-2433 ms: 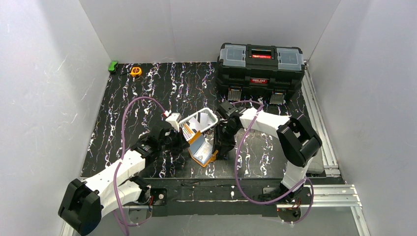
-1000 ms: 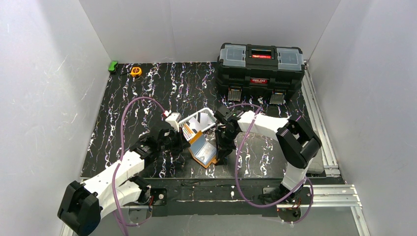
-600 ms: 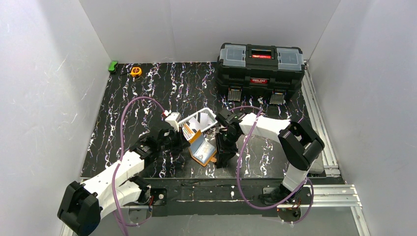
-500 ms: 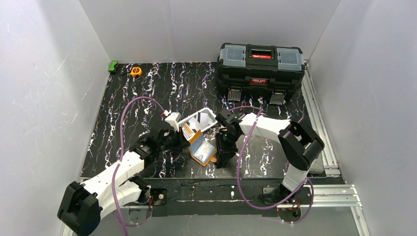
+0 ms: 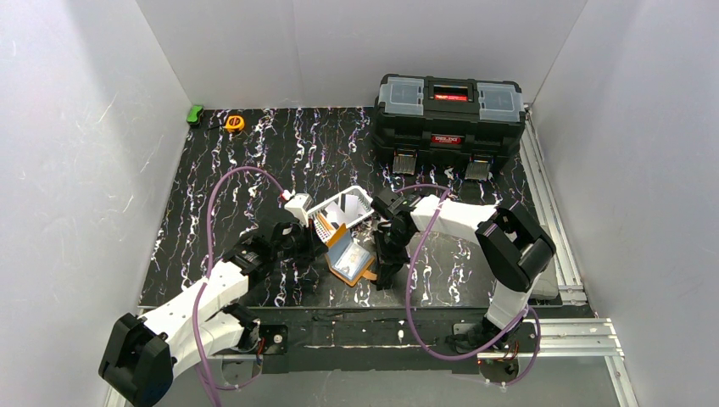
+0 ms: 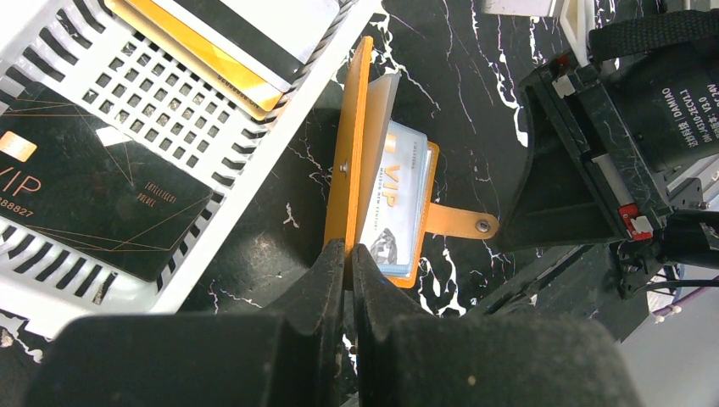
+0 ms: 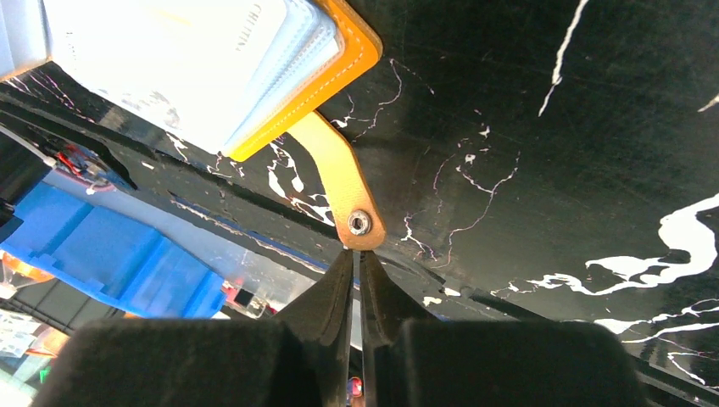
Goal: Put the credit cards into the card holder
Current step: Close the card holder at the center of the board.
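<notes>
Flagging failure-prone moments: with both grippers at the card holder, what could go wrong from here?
The left gripper pinches only the thin cover edge of the card holder; it could slip and the holder flop shut. The right gripper meets just the tip of the snap tab, so a pull may lose it.

Marbled table (image 5: 254, 161) bears toolbox (image 5: 448, 114), basket (image 5: 343, 208), card holder (image 5: 349, 263)

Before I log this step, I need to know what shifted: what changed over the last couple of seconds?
The right gripper slid toward the near table edge, alongside the open orange leather folding card holder. Its fingers now close on the tip of the snap tab. Unchanged: the left gripper pinching the holder's upright flap, the white slotted basket and the black toolbox.
</notes>
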Robot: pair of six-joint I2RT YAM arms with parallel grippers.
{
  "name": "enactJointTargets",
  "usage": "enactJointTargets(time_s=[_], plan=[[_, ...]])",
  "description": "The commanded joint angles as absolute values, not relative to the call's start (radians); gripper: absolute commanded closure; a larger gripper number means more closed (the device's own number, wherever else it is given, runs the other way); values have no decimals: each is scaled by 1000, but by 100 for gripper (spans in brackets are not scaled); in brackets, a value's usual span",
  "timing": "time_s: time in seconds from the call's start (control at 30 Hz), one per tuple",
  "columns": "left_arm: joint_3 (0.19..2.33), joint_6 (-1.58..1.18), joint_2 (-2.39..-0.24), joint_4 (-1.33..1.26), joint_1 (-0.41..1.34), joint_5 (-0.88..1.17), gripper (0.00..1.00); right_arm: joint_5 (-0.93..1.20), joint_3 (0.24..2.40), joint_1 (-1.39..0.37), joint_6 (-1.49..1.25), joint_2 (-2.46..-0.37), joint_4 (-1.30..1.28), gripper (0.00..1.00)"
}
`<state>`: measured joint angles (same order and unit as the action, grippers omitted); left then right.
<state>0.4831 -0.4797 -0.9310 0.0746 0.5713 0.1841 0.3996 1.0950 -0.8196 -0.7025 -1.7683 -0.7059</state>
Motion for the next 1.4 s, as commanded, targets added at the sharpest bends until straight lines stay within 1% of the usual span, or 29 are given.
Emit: enactJointTargets(time_s=[0.0,0.2,0.33,0.57,0.87,1.1,1.27,1.37], plan=[[483,-471,-908,55,567,196,100,419,1102,-822,-697,-1775,-701,88],[484,-477,-909,61,563,204,100,408,1073,-822,-696,-1779,-692,88],[483,-487,-919,48,566,248,100,389,1061,-817,-695,-1779,-684,88],[482,-400,-940,6,688,276,100,355,1016,-800,-690,-1778,-654,91],[499,-321,-1047,-49,768,290,100,352,988,-768,-674,-1788,-600,93],[535,-221,-1173,-91,802,352,98,351,993,-752,-643,-1777,-583,94],[563,-81,-1272,-82,831,428,92,359,983,-735,-626,-1766,-562,94],[569,23,-1309,-68,841,448,82,365,975,-719,-619,-1754,-552,93]])
